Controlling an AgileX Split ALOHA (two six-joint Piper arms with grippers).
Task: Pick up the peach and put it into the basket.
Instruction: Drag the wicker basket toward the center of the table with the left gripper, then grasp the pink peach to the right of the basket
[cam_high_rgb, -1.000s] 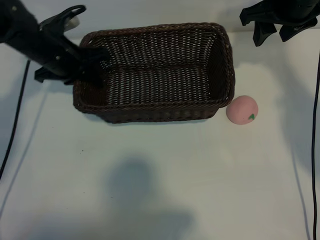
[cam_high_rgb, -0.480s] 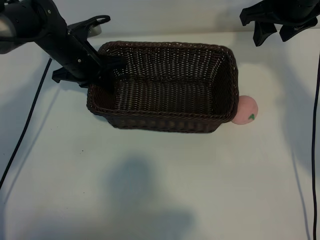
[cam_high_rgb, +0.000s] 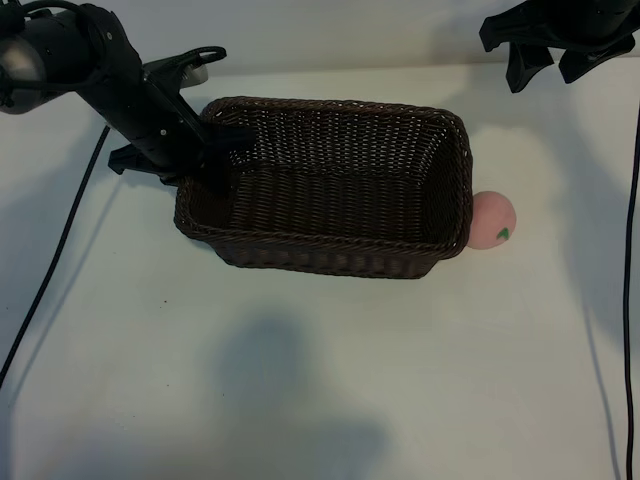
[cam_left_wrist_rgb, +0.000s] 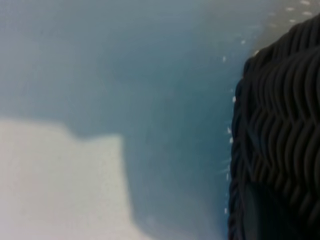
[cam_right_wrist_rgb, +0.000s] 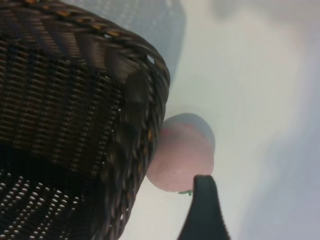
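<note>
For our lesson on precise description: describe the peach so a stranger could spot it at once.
Find the large dark brown wicker basket on the white table. Against the outside of its short end wall, under the raised right gripper, sits the peach. It is the only small, round, pale pink thing, with a tiny green mark.

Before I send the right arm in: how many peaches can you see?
1. The peach lies on the table, tight against the basket's right end wall, outside it. None shows inside the basket.

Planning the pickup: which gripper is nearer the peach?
Right. The right gripper hangs above and behind the peach; the left gripper is across the basket.
</note>
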